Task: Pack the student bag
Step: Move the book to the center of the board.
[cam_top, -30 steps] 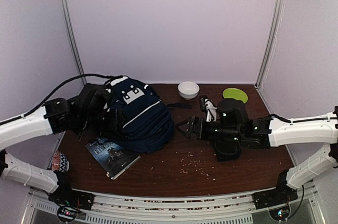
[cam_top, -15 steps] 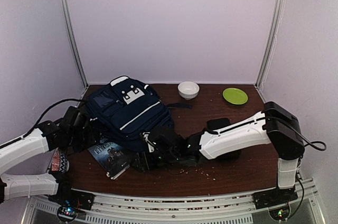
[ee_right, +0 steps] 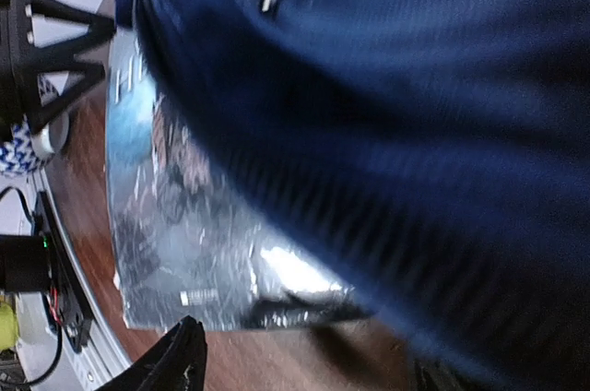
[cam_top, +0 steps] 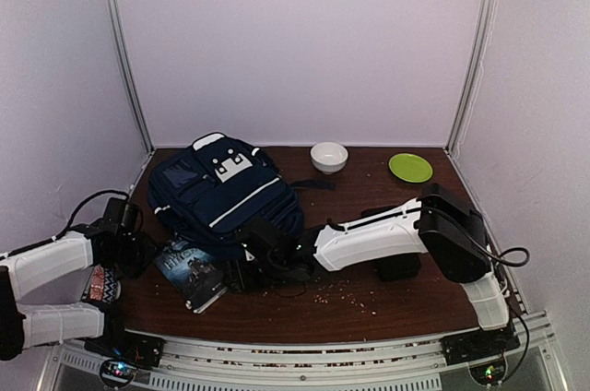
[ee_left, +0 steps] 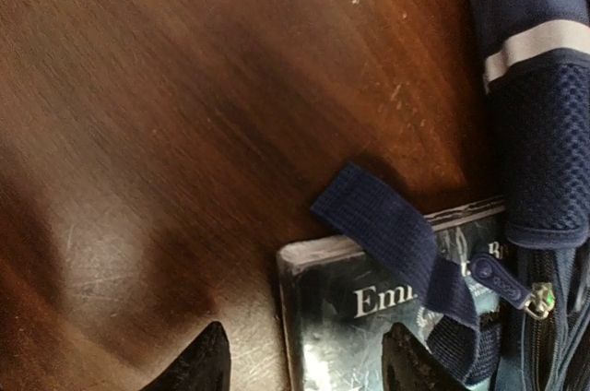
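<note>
The left gripper (ee_left: 309,365) and right gripper (ee_right: 304,374) gape wide and empty beside the navy-blue fabric backpack (cam_top: 226,193). The glossy dark book (ee_left: 336,322) reads "Em".

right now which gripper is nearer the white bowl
Right. The right gripper is by the student bag's near edge, short of the white bowl; the left gripper is farther left.

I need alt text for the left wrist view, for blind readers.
The student bag's navy strap lies across the corner of a glossy book on a wooden table; the left pincer is open at the bottom edge.
</note>
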Controlling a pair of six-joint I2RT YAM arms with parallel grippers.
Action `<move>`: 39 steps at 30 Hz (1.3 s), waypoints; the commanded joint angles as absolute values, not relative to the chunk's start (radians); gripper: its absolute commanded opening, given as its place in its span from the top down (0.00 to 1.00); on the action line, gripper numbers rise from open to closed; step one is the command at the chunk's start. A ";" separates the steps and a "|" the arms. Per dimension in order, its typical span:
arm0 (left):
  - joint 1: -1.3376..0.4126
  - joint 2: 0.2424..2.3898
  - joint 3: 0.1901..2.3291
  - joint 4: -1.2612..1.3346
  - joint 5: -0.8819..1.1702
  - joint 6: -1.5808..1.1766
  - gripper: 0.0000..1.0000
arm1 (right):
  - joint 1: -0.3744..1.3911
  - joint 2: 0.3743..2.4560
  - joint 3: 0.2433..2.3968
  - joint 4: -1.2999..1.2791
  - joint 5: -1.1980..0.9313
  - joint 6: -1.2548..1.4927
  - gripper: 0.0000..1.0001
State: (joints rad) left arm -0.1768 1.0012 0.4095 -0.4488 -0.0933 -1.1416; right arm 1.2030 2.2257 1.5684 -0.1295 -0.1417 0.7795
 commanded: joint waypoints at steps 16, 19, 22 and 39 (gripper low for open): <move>-0.184 1.109 0.290 -0.167 0.105 -1.164 0.19 | 1.197 2.281 1.687 -0.233 -0.280 0.694 0.61; -0.233 1.072 0.248 -0.166 0.115 -1.173 0.24 | 1.215 2.211 1.591 -0.205 -0.283 0.701 0.70; -0.306 1.040 0.220 -0.156 0.112 -1.207 0.33 | 1.220 2.147 1.491 -0.155 -0.291 0.731 0.80; -0.599 1.189 0.372 -0.094 0.100 -1.164 0.69 | 1.197 1.871 1.136 -0.070 -0.115 0.814 0.49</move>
